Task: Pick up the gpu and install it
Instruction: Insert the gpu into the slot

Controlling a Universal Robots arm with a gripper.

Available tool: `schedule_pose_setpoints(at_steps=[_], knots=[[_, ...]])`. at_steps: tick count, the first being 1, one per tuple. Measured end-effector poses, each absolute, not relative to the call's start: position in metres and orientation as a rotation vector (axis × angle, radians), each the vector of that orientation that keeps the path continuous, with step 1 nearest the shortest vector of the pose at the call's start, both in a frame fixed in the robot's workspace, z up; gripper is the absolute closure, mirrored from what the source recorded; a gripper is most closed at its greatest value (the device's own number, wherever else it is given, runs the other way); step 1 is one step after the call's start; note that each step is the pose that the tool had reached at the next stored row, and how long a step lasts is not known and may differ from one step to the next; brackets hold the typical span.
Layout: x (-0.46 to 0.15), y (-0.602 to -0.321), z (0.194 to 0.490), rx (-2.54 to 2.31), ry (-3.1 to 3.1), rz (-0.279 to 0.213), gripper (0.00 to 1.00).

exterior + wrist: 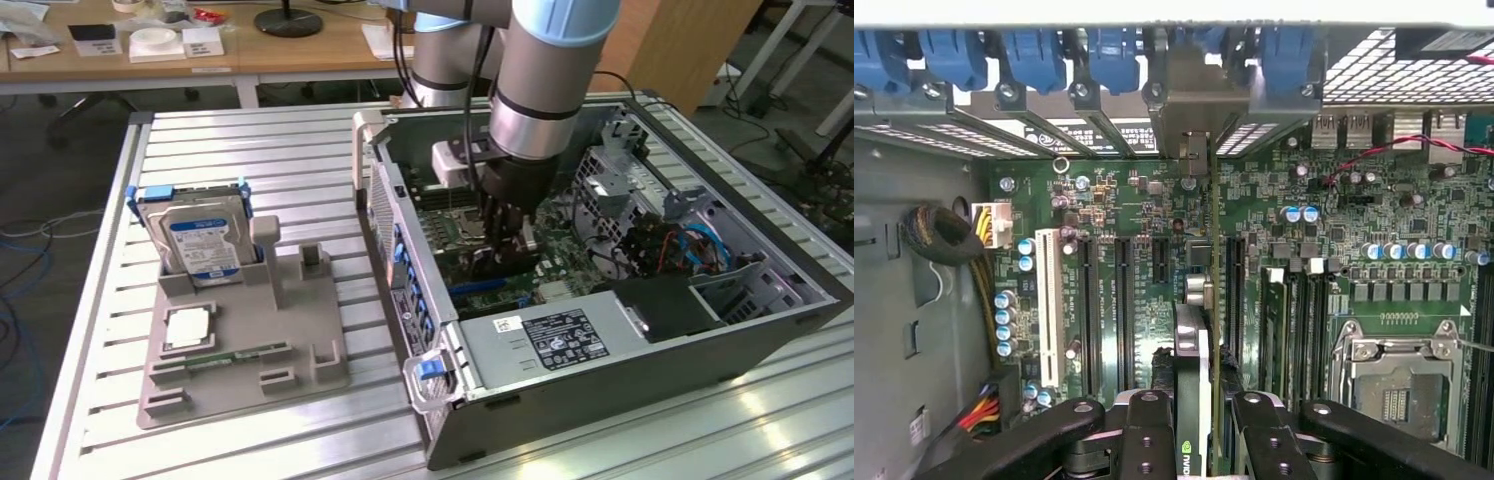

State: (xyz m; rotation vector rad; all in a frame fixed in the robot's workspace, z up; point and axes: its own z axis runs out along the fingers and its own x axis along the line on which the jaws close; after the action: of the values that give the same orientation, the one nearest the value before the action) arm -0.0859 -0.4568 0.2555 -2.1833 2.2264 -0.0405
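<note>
Gpu (1193, 350) is clamped edge-on in the hand (1206, 440), upright over the motherboard (1104, 205) among its expansion slots (1122, 300), evidently so the connector edge seats squarely.

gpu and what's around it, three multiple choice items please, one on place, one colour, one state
1. Where is the gpu? A on the grey tray; B inside the computer case, above the motherboard; C on the wooden desk
2. The long slot beside the black ones is: A white; B red; C yellow
3. The gripper is: A open, empty; B shut on the gpu; C around the hard drive
Key: B, it hangs edge-on over the board; A, it shows white; B, fingers clamp the card.
</note>
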Motion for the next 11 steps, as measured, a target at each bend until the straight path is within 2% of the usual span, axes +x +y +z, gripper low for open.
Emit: schedule_pose_setpoints(at_steps=[11], knots=[[-0.086, -0.4569, 0.2509, -2.183, 2.226, -0.041, 0.73]])
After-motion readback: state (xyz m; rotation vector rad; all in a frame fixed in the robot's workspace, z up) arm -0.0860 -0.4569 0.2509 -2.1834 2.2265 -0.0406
